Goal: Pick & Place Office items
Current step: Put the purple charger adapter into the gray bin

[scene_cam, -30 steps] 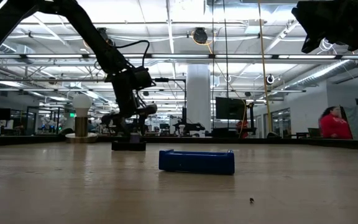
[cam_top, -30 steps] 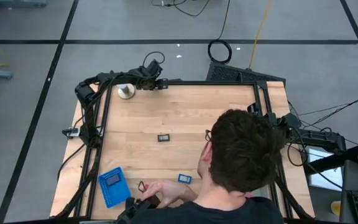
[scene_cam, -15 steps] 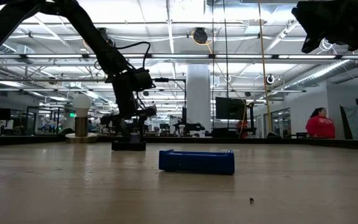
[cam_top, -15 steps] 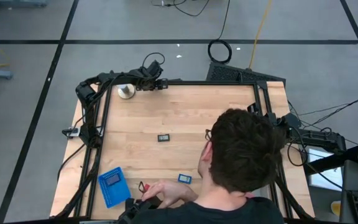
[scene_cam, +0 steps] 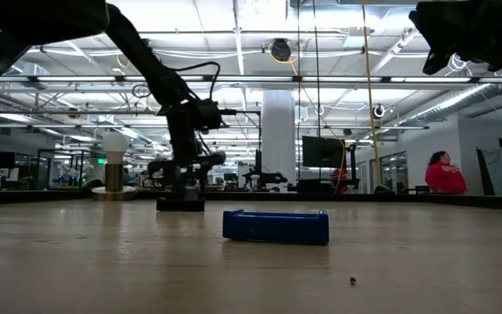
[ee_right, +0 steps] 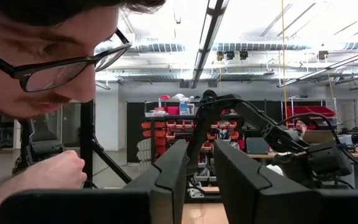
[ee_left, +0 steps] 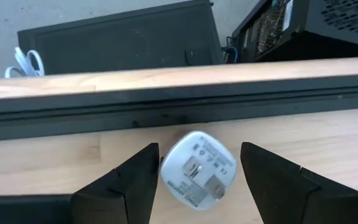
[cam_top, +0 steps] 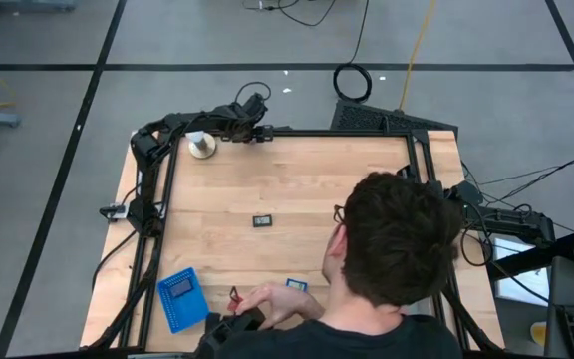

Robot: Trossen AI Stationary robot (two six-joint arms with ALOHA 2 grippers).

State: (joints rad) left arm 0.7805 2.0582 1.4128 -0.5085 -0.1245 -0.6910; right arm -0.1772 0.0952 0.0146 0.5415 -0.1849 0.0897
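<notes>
A person [cam_top: 392, 264] leans over the near edge of the counter [cam_top: 367, 170], one hand [cam_top: 267, 304] beside a small red piece [cam_top: 234, 295]. Just left of that hand lies a blue tray [cam_top: 180, 297]; just right of it, a blue piece [cam_top: 296, 284]. Farther in, near the counter's middle, lies a black piece [cam_top: 262, 220], well apart from both arms. The right end effector [ee_right: 197, 171] waits raised over the counter's right part, its fingers almost together and holding nothing. At the far left corner, the left end effector [ee_left: 197, 171] hangs open over the counter, its fingers on either side of a white plug [ee_left: 197, 170], with the white ball [cam_top: 200, 146] just beside it.
</notes>
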